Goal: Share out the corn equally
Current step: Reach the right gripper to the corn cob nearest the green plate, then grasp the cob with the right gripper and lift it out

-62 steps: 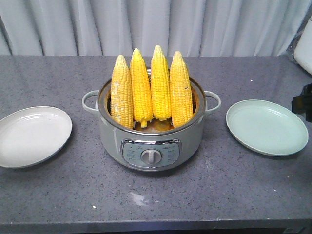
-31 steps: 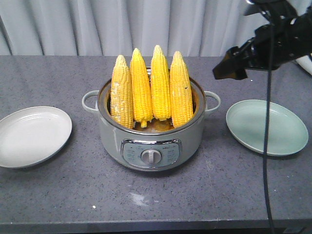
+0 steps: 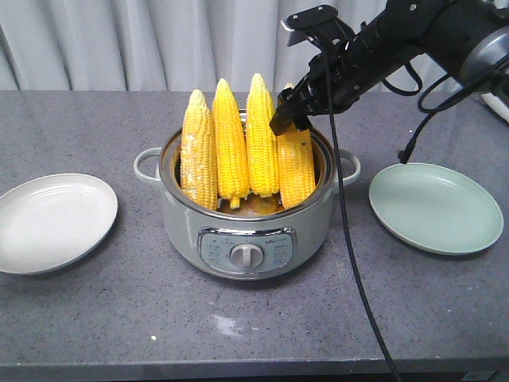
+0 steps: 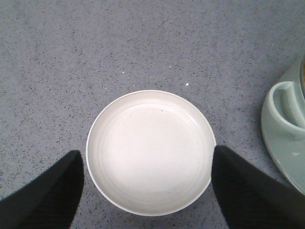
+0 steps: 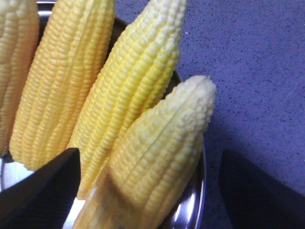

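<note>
A speckled grey bench (image 3: 103, 318) carries a pale green electric pot (image 3: 184, 219) with a silver dial (image 3: 246, 255) on its front. A white plate (image 3: 52, 223) lies apart on its left and a green plate (image 3: 436, 207) on its right. A grey curtain (image 3: 119, 44) hangs behind.

The front view stands at the near edge of the table (image 3: 79, 318), a little above it, facing the curtain (image 3: 119, 40). It is wide enough to take in the pot (image 3: 246, 231), white plate (image 3: 52, 223) and green plate (image 3: 436, 208). The left wrist view looks straight down on the white plate, with the pot's handle (image 4: 286, 133) at its right edge. The right wrist view sits very close over the corn (image 5: 157, 157) tips and pot rim (image 5: 190, 210) — slightly blurred, apparently angled down.
</note>
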